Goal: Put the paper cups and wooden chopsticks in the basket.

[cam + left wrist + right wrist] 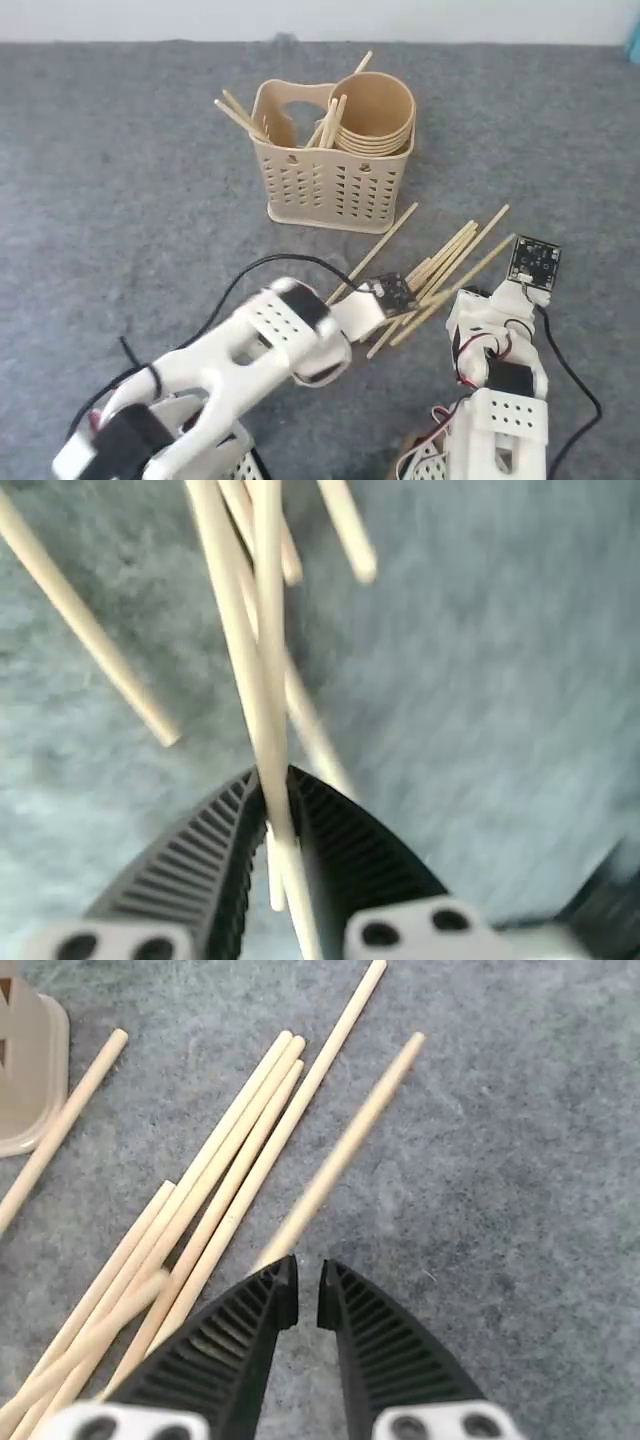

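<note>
We see the left gripper (275, 780) pressed together on a pale wooden chopstick (262, 660), a thin round stick that runs out straight between its black ribbed fingers (200, 860). A second stick lies so close along it that we cannot tell whether both are pinched. In the high view the white left arm (270, 340) stretches over the near end of the loose chopsticks (445, 265).

The right gripper (308, 1275) points down at the grey felt-like table cover (520, 1160). Its jaws are drawn almost together, with a slim gap between them and nothing gripped. The middle of one loose stick lies just beside one of its fingertips, and the other loose chopsticks (230, 1160) fan away from it, side by side and partly crossing. All are plain, light, unpainted wood. We count about eight on the cover, though the overlaps make the number uncertain.

Beyond the sticks stands one beige perforated plastic basket (335, 190), upright, with a handle cut-out and two compartments. A nested stack of tan paper cups (375, 110) sits upright in one compartment. We make out about five rims, but cannot count them exactly. Roughly six more chopsticks (240, 118) lean tilted inside the basket, some in the other compartment and some against the cups.
</note>
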{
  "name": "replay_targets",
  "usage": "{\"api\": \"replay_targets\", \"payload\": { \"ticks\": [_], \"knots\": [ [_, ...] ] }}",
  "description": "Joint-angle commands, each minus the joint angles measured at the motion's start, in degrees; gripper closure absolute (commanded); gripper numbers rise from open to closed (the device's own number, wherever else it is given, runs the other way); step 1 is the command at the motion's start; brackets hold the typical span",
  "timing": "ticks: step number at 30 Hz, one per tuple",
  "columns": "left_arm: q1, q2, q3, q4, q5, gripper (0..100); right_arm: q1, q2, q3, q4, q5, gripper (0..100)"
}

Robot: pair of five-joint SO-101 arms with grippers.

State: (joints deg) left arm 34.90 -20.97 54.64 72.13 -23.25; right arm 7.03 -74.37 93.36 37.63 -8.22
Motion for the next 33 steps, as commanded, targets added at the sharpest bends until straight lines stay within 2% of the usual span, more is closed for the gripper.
{"api": "replay_targets", "payload": {
  "ticks": [1,7,10,16,22,25,29,33],
  "knots": [
    [-6.95,-5.1,-1.98,4.4,-11.08,99,0.84,-1.27,-0.44,-1.01,0.88,95.0],
    [-16.44,-10.81,-2.15,4.13,-16.18,99,0.66,-1.27,-0.35,-0.92,0.88,95.0],
    [-18.46,-13.45,-1.71,4.13,-16.18,97,0.66,-1.27,-0.35,-0.92,0.88,95.0],
    [-22.24,-19.78,1.45,2.46,-16.09,84,0.66,-1.27,-0.35,-0.84,0.88,95.0],
    [-25.58,-26.64,6.02,0.26,-19.52,84,0.66,-1.27,-0.35,-0.84,0.88,95.0],
    [-25.49,-29.54,7.25,-1.76,-17.58,84,0.57,-1.27,-0.35,-0.84,0.88,95.0],
    [-24.97,-31.82,9.89,-7.91,-10.99,84,0.57,-1.27,-0.35,-0.92,0.88,95.0],
    [-23.12,-31.82,12.18,-9.49,-10.2,84,0.57,-1.27,-0.35,-0.84,0.88,95.0]
  ]
}}
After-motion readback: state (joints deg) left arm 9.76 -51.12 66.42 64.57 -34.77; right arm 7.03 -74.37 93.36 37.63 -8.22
